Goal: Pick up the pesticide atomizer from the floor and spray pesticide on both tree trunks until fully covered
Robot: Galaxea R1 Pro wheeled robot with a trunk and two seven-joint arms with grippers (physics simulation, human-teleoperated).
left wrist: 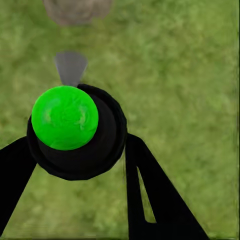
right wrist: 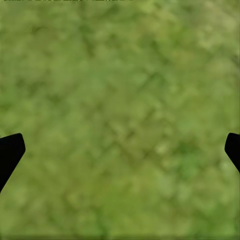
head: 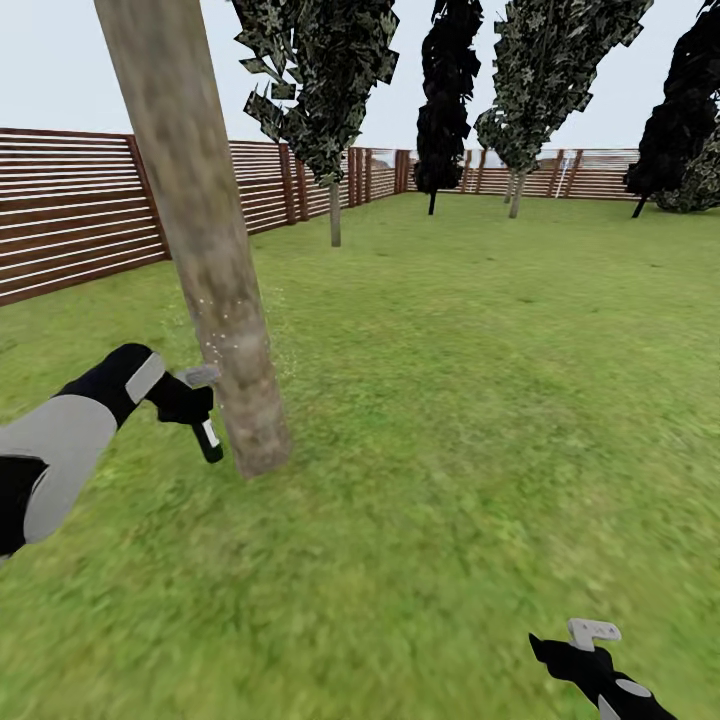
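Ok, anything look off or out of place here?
Nothing stands out. The left gripper holds the pesticide atomizer beside the tree trunk, pale specks on the bark; the right gripper hangs open over grass.

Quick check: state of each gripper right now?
Left gripper: shut on the pesticide atomizer, beside the tree trunk.
Right gripper: open, empty, over grass.

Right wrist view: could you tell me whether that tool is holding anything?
No, the right tool is open, with green grass lawn between its black fingertips.

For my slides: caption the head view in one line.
Left gripper holds the atomizer against a leaning trunk flecked with pale specks; right gripper idles open above the lawn.
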